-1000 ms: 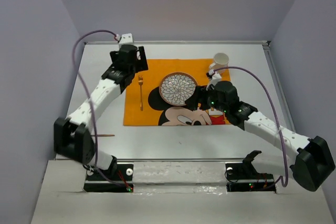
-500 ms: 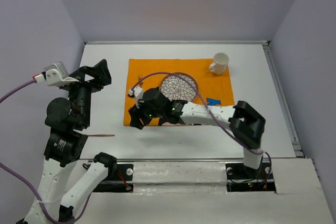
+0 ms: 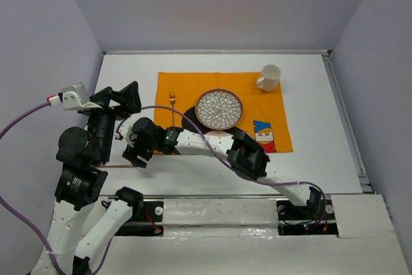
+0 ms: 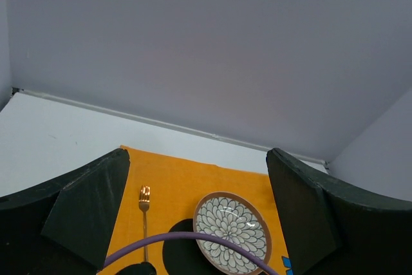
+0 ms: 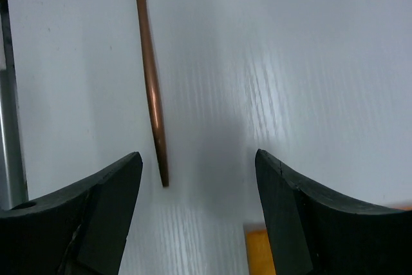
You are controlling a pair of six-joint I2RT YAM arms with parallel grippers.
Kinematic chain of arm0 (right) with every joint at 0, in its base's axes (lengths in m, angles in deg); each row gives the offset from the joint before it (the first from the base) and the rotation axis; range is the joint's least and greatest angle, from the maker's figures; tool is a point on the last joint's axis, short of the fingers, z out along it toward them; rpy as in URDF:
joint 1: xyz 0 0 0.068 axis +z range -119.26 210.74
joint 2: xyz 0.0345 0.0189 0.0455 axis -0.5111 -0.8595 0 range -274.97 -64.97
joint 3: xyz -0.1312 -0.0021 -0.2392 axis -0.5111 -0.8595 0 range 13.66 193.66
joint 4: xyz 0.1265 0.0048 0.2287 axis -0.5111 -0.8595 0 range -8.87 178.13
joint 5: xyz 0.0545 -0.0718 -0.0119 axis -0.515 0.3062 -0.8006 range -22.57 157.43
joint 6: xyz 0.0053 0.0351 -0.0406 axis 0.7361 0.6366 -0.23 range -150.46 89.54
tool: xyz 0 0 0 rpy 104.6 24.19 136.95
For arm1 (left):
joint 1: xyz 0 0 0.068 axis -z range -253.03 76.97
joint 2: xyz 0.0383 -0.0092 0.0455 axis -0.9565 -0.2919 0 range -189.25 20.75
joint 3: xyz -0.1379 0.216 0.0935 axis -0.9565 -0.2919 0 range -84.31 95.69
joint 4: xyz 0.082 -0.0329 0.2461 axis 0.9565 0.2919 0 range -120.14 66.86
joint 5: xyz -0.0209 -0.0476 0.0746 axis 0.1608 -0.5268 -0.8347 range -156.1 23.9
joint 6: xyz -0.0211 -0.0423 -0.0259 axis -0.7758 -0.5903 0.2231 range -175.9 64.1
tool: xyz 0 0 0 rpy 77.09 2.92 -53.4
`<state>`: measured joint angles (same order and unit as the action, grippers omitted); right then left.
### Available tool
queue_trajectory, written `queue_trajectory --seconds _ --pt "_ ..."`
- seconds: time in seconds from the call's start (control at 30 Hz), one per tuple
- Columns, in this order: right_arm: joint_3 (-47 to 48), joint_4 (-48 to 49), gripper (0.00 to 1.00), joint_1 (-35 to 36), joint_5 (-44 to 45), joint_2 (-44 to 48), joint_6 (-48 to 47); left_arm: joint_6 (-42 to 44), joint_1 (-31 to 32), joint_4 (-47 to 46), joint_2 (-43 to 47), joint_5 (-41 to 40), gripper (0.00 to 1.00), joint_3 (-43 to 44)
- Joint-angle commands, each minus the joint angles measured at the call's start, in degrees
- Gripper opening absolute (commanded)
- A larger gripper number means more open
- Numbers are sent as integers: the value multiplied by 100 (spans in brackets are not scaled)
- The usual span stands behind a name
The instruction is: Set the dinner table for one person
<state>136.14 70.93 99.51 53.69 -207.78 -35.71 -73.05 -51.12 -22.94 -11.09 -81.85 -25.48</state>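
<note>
The white dinner table [image 3: 309, 159] carries an orange Mickey Mouse mat [image 3: 193, 88]. On the mat are a patterned plate [image 3: 219, 108], a gold fork [image 3: 172, 104] to its left and a white cup [image 3: 270, 77] at the back right. A thin copper utensil [image 3: 111, 166] lies on the bare table left of the mat's front corner. My right gripper [image 3: 134, 156] is open and low over the table, with the utensil's handle end [image 5: 154, 114] just inside its left finger [image 5: 77, 217], untouched. My left gripper [image 3: 125, 98] is open, empty and raised high, and looks down at the plate [image 4: 233, 230] and fork [image 4: 144, 201].
My right arm stretches across the mat's front, and its purple cable [image 3: 193, 127] arcs over the fork and plate. My left arm [image 3: 80, 152] stands beside the utensil and hides its left end. The mat's corner [image 5: 257, 249] lies by my right finger. Walls enclose the table.
My right arm has swung from the mat's middle across to the table left of the mat, over the copper utensil. My left arm has lifted away from the back left and pulled back.
</note>
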Motion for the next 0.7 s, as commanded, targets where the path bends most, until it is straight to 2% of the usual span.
queue_trajectory --seconds 0.0,0.03,0.23,0.33,0.53,0.67 --pt "1373 -504 77 206 -41 -606 -380 141 -20 -263 133 37 99 -248" --pt "1715 -531 77 207 -76 -739 -354 159 -12 -263 195 11 99 -284" --pt "2236 -531 73 321 -112 -1337 -169 159 -11 -263 371 -8 99 -389" --pt "2439 -505 67 382 -77 -1531 -108 150 -11 -281 415 -25 99 -442" --pt "2351 -452 58 382 73 -1505 130 168 -11 -342 547 -104 99 -583" --pt "2124 -443 47 382 275 -1339 437 150 -11 -403 722 -104 99 -644"
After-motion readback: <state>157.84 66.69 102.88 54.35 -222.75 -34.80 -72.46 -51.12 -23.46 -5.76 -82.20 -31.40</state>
